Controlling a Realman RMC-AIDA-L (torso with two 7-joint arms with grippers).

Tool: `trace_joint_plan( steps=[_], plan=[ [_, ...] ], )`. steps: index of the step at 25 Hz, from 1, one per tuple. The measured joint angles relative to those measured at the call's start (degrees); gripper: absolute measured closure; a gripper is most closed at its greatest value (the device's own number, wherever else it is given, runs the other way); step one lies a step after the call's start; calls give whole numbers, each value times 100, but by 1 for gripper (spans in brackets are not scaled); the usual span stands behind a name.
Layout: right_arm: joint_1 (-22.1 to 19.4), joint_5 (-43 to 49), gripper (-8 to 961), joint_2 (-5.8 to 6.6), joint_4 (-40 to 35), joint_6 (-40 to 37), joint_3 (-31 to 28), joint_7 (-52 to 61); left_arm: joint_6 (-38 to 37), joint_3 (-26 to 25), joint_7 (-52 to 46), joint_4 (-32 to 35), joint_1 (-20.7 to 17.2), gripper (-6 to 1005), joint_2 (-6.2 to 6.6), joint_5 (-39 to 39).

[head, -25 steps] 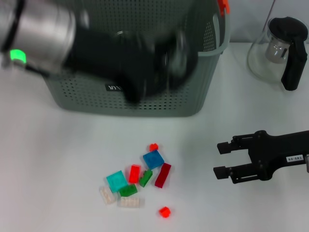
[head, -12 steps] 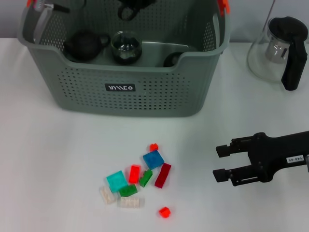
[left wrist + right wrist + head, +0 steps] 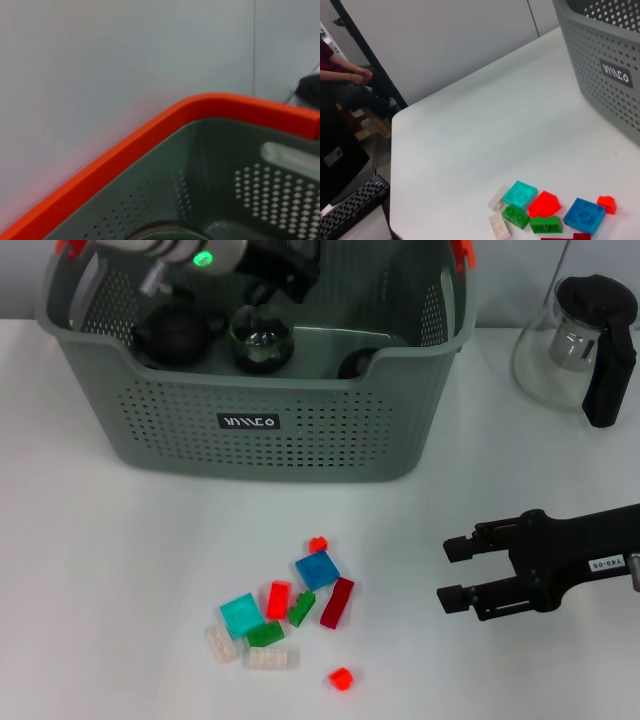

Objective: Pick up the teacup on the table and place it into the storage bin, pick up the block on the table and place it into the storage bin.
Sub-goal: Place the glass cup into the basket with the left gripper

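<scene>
Left gripper (image 3: 275,260) mostly cut off over the bin's (image 3: 300,445) far side; grip can't be told. Bin holds dark teapot (image 3: 172,332), glass cup (image 3: 261,338). Right gripper (image 3: 452,573) open, right of blocks (image 3: 285,610).

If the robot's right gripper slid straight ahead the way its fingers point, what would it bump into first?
Probably the dark red rectangular plastic block at the near edge of the brick pile. The right gripper, fingers open, points across bare white table toward it. Its height above the table is unclear, so it might pass over.
</scene>
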State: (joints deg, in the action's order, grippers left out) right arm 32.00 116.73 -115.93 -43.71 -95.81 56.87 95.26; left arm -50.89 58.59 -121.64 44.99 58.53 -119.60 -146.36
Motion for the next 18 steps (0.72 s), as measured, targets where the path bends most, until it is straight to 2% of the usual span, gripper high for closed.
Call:
trace_joint_plan(
  steps=[4,7,18],
  plan=[
    [20,0,177,0,-1,0,-19,1,487,23,-71,-357,176,958,-174,-503],
    [24,0,177,0,-2,1,-22,3,781,66,-111,-595,266,959,-246,-756],
    [28,80,177,-19,-7,48,-10,53,1163,212,-117,-894,268,956,-337,-955]
  ],
)
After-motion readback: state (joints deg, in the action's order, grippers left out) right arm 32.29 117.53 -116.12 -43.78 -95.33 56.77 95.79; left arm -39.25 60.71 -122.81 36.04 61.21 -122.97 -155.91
